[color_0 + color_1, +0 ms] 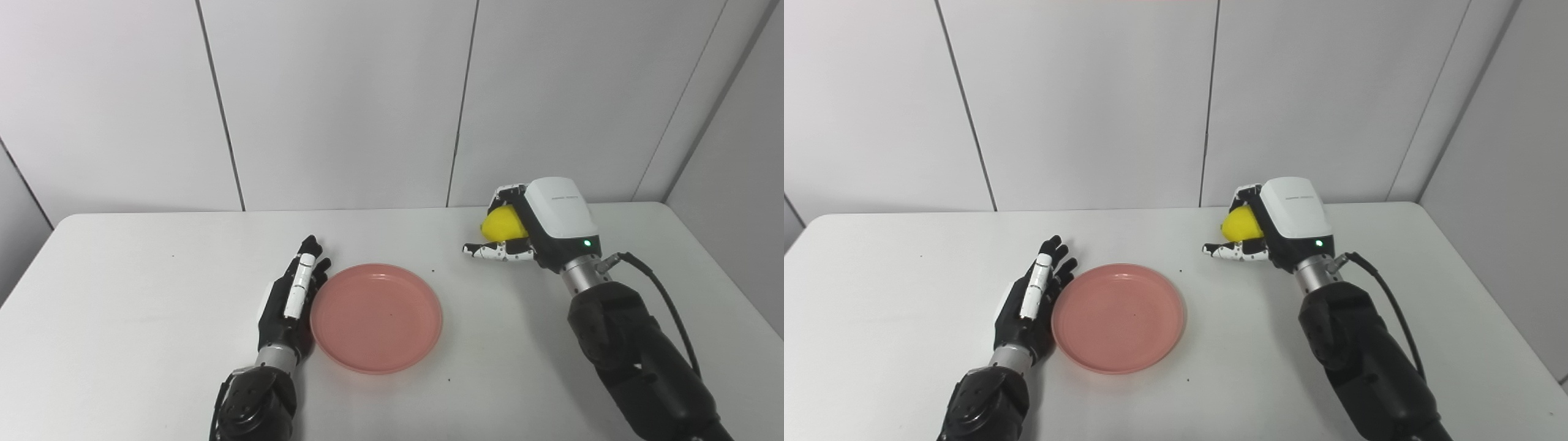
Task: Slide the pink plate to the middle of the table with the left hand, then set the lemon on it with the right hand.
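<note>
Right hand [539, 226], right of centre frame, curls round the lemon [503, 223], likely light, firm and waxy, best cupped at its middle; left hand [293, 300] stands on its edge, fingers straight together against the plate [376, 317], lower centre.

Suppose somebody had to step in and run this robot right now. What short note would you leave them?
Left hand: open, on its edge on the table, alongside the left rim of the pink plate.
Right hand: shut on the lemon, to the right of the plate and farther back.
Done: plate sits near the table's middle, nothing on it; lemon is grasped.
Left: carry the lemon over the plate, set it down, let go.
</note>
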